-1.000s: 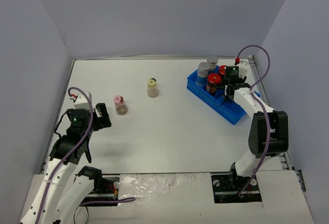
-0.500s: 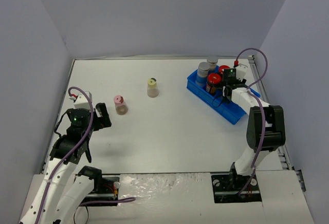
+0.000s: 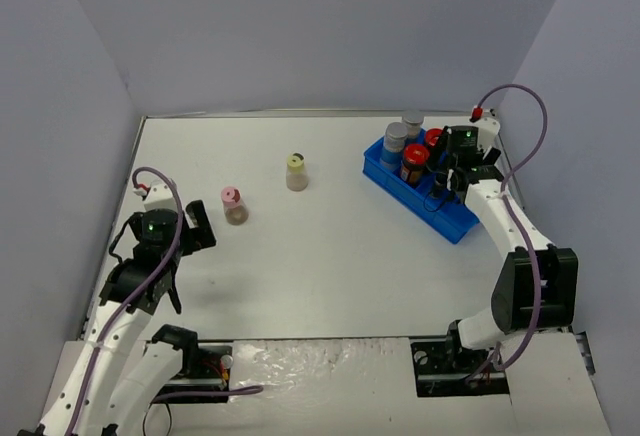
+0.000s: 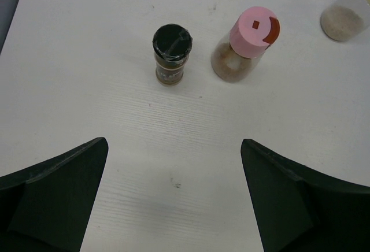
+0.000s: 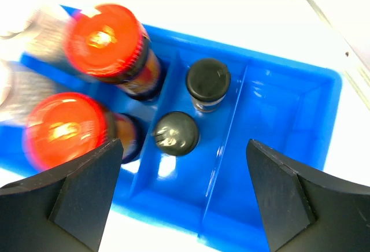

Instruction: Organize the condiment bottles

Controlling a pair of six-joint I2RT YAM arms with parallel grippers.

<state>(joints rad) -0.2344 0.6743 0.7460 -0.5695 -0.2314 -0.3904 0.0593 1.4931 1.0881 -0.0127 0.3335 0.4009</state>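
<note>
My right gripper [image 5: 184,148] hangs open over the blue tray [image 5: 289,107], with nothing between its fingers. Below it two tiny dark-capped jars [image 5: 175,133] [image 5: 208,81] stand in the tray's middle compartment. Two red-lidded jars [image 5: 107,35] [image 5: 60,130] fill the compartment beside them. From above, the right gripper [image 3: 445,181] is over the tray [image 3: 455,218], whose far end holds two grey-capped jars [image 3: 395,139]. My left gripper [image 4: 173,145] is open above bare table. Just ahead of it stand a third tiny dark-capped jar [image 4: 171,52] and the pink-lidded jar [image 4: 250,41]. The cream-lidded jar [image 3: 297,170] stands farther off.
The tray lies at an angle near the table's right edge [image 3: 495,146]. Grey walls enclose the table on three sides. The tray's near-end compartment [image 5: 283,148] holds nothing.
My right gripper has opened over the tray, leaving a tiny dark-capped jar standing in it. Its arm has swung out to the right. The left arm has not moved.
</note>
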